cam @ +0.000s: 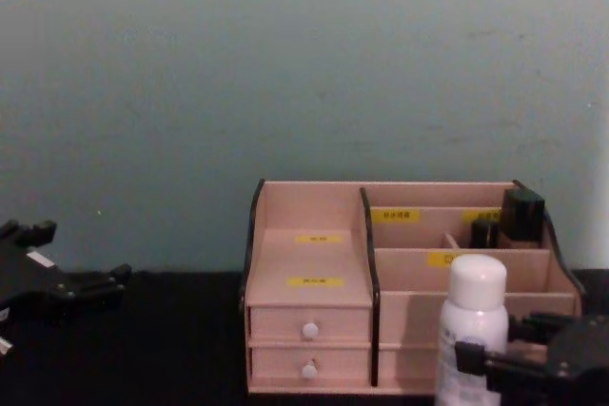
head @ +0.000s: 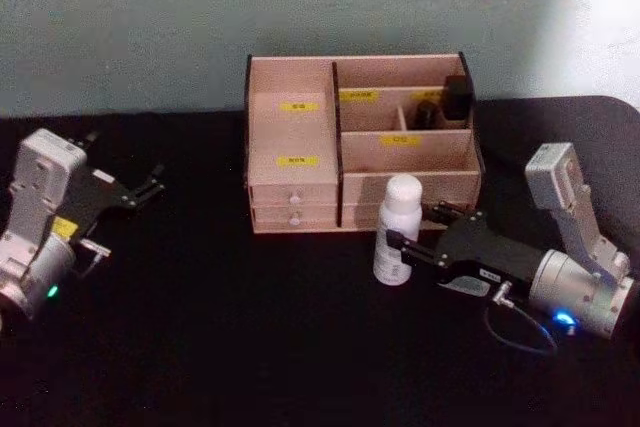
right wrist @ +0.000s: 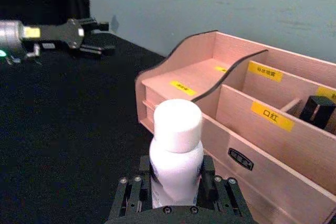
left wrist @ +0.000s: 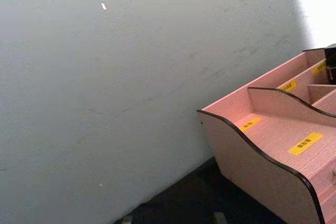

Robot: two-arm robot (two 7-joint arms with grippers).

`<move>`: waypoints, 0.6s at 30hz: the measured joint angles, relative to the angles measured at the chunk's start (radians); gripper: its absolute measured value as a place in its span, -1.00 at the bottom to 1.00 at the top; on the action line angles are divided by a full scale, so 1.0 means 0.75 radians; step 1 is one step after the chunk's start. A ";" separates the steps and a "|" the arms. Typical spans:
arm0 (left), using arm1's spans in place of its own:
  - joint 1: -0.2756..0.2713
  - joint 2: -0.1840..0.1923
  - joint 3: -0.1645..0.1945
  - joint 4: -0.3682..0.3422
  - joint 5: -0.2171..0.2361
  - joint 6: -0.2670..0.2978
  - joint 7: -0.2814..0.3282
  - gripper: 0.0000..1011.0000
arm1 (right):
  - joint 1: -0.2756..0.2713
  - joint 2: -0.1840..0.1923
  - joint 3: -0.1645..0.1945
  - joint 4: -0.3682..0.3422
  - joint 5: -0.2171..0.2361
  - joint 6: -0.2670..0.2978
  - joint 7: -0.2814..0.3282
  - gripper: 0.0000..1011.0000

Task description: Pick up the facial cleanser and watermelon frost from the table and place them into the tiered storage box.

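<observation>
The facial cleanser (head: 398,227), a white bottle with a white cap, stands upright on the black table just in front of the tiered storage box (head: 290,132). My right gripper (head: 408,232) reaches in from the right and is shut on the bottle's body. In the right wrist view the fingers (right wrist: 209,178) press against both sides of the cleanser (right wrist: 176,145). The chest view shows the bottle (cam: 473,320) at the box's right front, with the right gripper (cam: 495,347) around it. My left gripper (head: 158,180) is parked open at the far left. The watermelon frost is partly in view beneath my right gripper.
Two dark items (head: 457,97) stand in the box's back right compartment. The box (cam: 314,244) sits against the pale wall, with its left stepped shelves bare. Black tabletop lies open between the two arms. A cable (head: 520,332) loops beside the right wrist.
</observation>
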 joint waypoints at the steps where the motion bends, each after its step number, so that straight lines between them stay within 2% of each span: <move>1: 0.000 0.000 0.000 0.000 0.000 0.000 0.000 0.98 | 0.000 0.002 0.003 -0.004 0.008 0.007 0.007 0.15; 7: 0.000 0.000 0.000 0.000 0.000 0.000 0.000 0.98 | 0.006 0.033 0.022 -0.073 0.078 0.062 0.050 0.15; 12: 0.000 0.000 0.000 0.000 0.000 0.000 0.000 0.98 | 0.025 0.053 0.043 -0.137 0.117 0.075 0.052 0.15; 18: 0.000 0.000 0.000 0.000 0.000 0.000 0.000 0.98 | 0.094 0.033 0.063 -0.163 0.140 0.055 0.011 0.15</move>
